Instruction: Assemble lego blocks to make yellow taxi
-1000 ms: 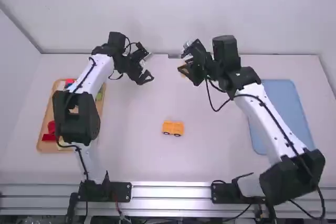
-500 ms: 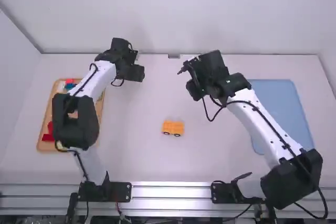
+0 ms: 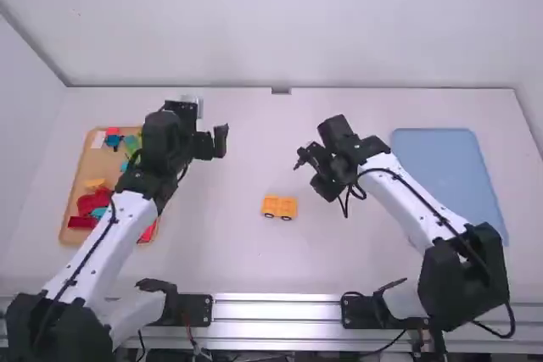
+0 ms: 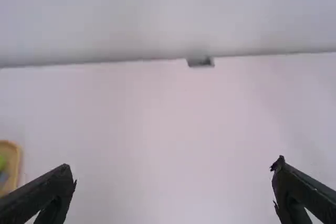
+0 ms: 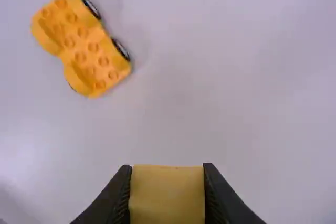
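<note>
Left to right: wooden tray point(image 3: 74, 201) sits near the worktop's point(image 3: 221, 252) left edge, long side running from the far edge toward the near edge, loose bricks in it. Far end of tray: red brick point(image 3: 112, 131), blue piece point(image 3: 113, 141), white piece point(image 3: 98, 140), green brick point(image 3: 131, 144). Near end: yellow piece point(image 3: 94, 183), 2 red pieces close together, upper one point(image 3: 92, 203) and lower one point(image 3: 82, 222), plus 1 more red piece point(image 3: 148, 233) by the right rim. Left arm crosses over part of the tray; left gripper point(image 3: 212, 143) is above the worktop just right of the tray's far half, fingers point(image 4: 44, 187) spread wide, nothing between them. Small grey bracket point(image 3: 281, 91) at the far edge, about mid-width. Yellow car base point(image 3: 279, 207) is on the worktop, mid-width, a bit closer to the near edge than the far one; studs up, 2 black wheels visible along 1 side. Right gripper point(image 3: 321, 186) is just right of and beyond the base, over the worktop, fingers point(image 5: 122, 192) pinching a yellow block point(image 5: 167, 195), block apart from the base. Blue mat point(image 3: 450, 175) lies toward the right edge.
</note>
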Controlling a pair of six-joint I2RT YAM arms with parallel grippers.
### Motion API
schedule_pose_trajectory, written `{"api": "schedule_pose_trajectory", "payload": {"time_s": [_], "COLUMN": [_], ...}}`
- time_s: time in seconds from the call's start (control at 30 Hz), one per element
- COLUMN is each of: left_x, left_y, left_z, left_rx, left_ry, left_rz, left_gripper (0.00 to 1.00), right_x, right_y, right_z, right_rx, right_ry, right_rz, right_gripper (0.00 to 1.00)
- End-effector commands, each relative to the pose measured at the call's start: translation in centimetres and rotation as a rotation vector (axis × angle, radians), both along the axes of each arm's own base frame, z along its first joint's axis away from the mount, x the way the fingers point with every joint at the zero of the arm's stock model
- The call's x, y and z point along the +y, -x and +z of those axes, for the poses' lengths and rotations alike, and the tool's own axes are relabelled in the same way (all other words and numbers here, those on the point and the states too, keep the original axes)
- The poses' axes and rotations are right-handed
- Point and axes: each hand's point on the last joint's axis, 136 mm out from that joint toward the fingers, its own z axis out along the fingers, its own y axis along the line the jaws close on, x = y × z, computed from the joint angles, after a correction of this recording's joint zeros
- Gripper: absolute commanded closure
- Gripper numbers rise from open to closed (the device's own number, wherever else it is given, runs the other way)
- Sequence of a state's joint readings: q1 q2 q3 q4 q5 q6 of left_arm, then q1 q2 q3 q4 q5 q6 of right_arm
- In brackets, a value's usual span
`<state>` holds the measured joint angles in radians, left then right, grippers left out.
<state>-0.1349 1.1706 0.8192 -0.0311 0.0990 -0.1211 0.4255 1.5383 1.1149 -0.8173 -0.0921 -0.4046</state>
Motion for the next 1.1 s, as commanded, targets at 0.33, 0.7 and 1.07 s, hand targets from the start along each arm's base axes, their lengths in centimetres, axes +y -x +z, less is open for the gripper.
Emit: {"api": "schedule_pose_trajectory", "payload": {"time_s": [0.33, 0.7, 1.07], "left_x": [0.2, 0.6, 0.6], "left_y": [0.0, -0.1, -0.1], "left_z": [-1.7, -1.7, -2.0], "left_rx": [0.011, 0.008, 0.004], "left_ry": [0.053, 0.054, 0.054], "left_rz": [0.044, 0.054, 0.055], "left_gripper": [0.01, 0.01, 0.01], "right_x": [-1.3, -1.8, -2.3], "right_y": [-0.2, -1.6, 0.7], "right_z": [-9.8, -12.1, -13.3], "right_rx": [0.368, 0.443, 0.517], "right_ry": [0.004, -0.085, -0.061], "right_rz": [-0.725, -1.711, -2.315], "right_gripper": [1.00, 1.00, 1.00]}}
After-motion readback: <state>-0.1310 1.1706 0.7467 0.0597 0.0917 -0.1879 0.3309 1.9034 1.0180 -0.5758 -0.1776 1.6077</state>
